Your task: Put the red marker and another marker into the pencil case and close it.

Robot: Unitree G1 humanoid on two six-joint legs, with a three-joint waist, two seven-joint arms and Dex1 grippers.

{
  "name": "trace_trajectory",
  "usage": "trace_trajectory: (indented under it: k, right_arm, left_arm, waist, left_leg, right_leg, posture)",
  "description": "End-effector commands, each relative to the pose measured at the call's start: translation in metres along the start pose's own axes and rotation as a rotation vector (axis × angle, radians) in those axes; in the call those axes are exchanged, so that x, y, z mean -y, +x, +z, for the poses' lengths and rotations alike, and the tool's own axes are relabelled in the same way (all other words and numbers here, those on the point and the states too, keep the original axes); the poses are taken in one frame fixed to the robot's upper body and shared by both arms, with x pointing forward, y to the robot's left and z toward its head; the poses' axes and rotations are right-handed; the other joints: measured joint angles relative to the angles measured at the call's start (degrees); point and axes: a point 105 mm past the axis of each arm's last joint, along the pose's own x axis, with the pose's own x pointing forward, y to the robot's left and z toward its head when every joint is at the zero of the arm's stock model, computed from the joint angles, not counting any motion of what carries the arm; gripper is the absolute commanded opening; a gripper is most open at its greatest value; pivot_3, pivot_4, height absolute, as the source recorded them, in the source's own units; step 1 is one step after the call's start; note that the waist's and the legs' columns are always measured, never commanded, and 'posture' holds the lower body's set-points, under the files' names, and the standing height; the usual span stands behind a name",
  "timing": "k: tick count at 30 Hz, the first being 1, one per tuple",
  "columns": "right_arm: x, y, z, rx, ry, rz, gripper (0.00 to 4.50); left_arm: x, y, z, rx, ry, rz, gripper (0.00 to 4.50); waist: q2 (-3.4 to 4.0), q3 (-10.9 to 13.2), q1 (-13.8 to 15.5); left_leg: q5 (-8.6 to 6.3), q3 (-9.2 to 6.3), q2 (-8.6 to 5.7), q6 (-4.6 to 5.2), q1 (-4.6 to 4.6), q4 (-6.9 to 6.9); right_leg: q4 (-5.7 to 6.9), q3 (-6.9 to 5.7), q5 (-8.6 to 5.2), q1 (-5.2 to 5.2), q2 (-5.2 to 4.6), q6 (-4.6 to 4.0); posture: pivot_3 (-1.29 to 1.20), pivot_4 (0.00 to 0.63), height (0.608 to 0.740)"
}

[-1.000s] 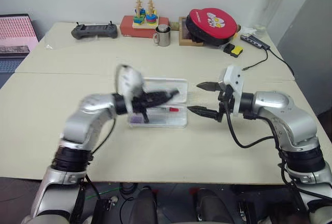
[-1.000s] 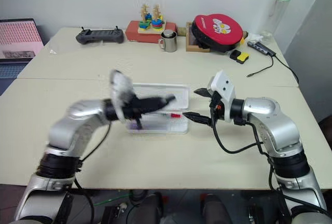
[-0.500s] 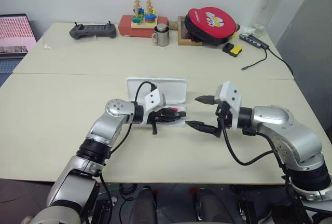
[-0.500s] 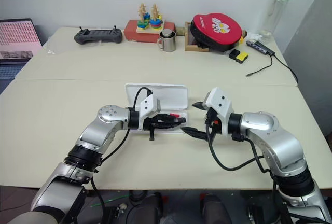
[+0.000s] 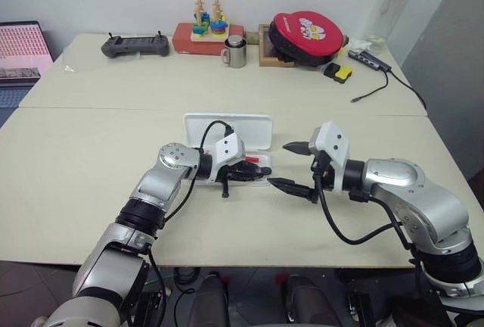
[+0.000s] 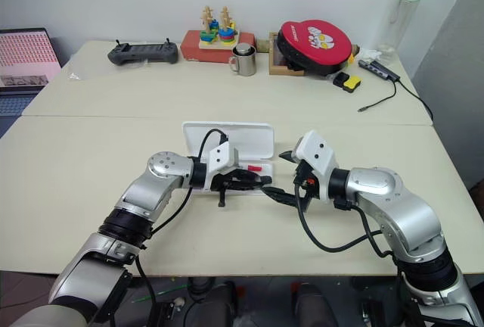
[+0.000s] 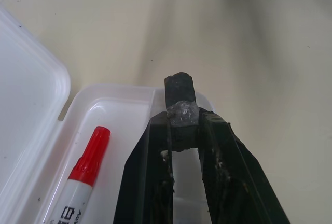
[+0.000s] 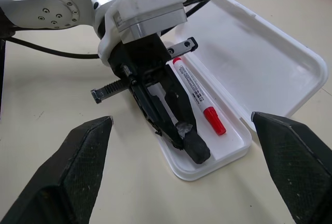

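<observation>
- Left wrist view: left gripper [image 7: 182,125] fingers pinch a small black cylinder [image 7: 180,95] with a greyish band, its tip sticking out past the fingertips.
- The cylinder hangs over the end of the pencil case [image 8: 236,141] tray; the right wrist view shows its far end low in the tray near the rounded end wall. Cannot tell whether it touches the tray floor.
- Red marker [image 8: 199,96] lies in the same tray, lengthwise, just beside the left fingers on the lid side, red cap toward the end where the cylinder is.
- Case lid [image 5: 249,130] is open, laid flat on the tabletop [image 5: 91,160] behind the tray, on the far side from the robot.
- Right gripper [image 5: 293,166] fingers are spread wide, nothing between them. It hovers just off the case's right end, pointing at it, apart from the case.
- Case sits about mid-tabletop, nearer the front edge than the back.
- Lilac marker: cannot make it out; the left gripper covers much of the tray.
- Back edge of the tabletop, left to right: black controller [image 5: 137,44], red box with a wooden stacking toy [image 5: 206,30], metal mug [image 5: 237,51], red round pouch [image 5: 308,36], a yellow-and-black item [image 5: 339,73], and a cable hub [image 5: 368,59].
- Back right corner: clear bottle with a pale green cap [image 5: 396,5].
</observation>
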Motion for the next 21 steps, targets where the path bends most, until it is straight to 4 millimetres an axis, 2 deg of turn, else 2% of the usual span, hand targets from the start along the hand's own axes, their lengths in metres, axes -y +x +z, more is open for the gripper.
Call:
trace_trajectory:
  k: [1,8,9,21]
  right_arm:
    - [-0.0008,-0.0002,0.0099,0.030,-0.039,0.002,4.50]
    - [0.0018,0.0004,0.0114,0.032,-0.047,0.000,4.50]
    - [0.0021,0.0002,0.0114,0.033,-0.047,-0.001,4.50]
    - [0.0058,-0.0006,0.0124,0.032,-0.051,-0.001,4.50]
  left_arm:
    - [-0.0001,-0.0040,0.0065,0.006,0.033,0.006,0.40]
    - [0.0012,-0.0039,0.0067,0.016,0.011,-0.001,0.40]
    - [0.0008,-0.0040,0.0059,0.013,0.010,0.000,0.75]
    - [-0.0029,-0.0066,0.0104,0.036,0.009,0.014,3.27]
  waist:
    - [0.00,0.0,0.0]
    - [0.00,0.0,0.0]
    - [0.00,0.0,0.0]
    - [0.00,0.0,0.0]
  left_leg:
    - [0.00,0.00,0.00,0.00,0.00,0.00]
    - [0.00,0.00,0.00,0.00,0.00,0.01]
    - [0.00,0.00,0.00,0.00,0.00,0.01]
    - [0.00,0.00,0.00,0.00,0.00,0.01]
  right_leg:
    - [0.00,0.00,0.00,0.00,0.00,0.00]
    - [0.01,0.00,0.00,0.01,0.00,0.01]
    - [0.01,0.00,0.00,0.01,0.00,0.00]
    - [0.02,0.00,0.01,0.01,0.00,0.00]
  posture:
    - [0.00,0.150,0.740]
    - [0.00,0.150,0.740]
    - [0.00,0.150,0.740]
    - [0.00,0.150,0.740]
